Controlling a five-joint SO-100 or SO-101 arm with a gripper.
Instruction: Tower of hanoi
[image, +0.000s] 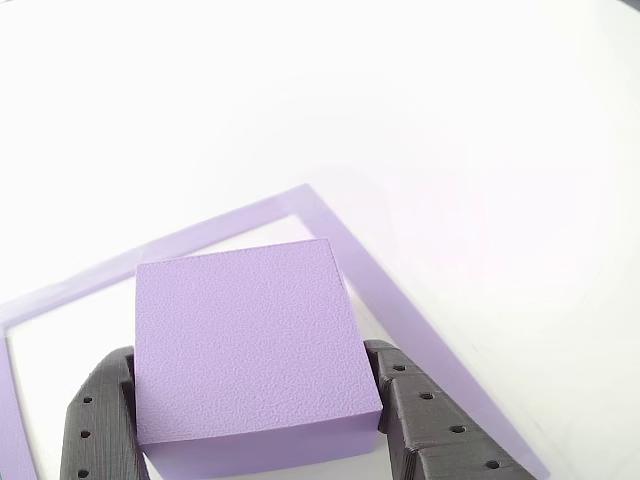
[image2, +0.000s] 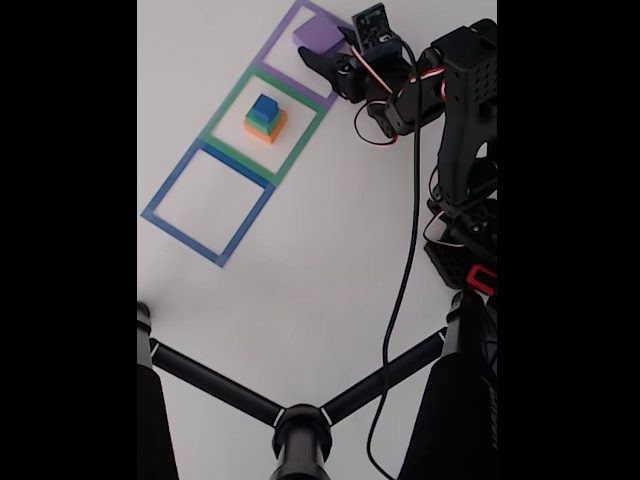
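Blocks, four, graded in size. Purple block (image: 250, 345), the largest, was held just above the purple taped outline (image: 385, 280) on the white table (image: 450, 120); in the other view its near edge sat between the two dark fingers (image: 425, 415) of the gripper (image: 255, 425), one finger at each side face, apparently clamped on it. In the fixed view the purple block (image2: 318, 33) was at the far end of the row of outlines, with the gripper (image2: 325, 55) and the black arm (image2: 465, 90) just beside it. Orange block (image2: 265, 127), green block (image2: 264, 116) and blue block (image2: 265, 104) stood stacked in that order, blue on top, inside the green outline (image2: 225, 108) next to the purple one. Blue outline (image2: 165, 190) came next beyond the green outline, away from the purple block. Black cable (image2: 405, 270) ran down the table from the arm.
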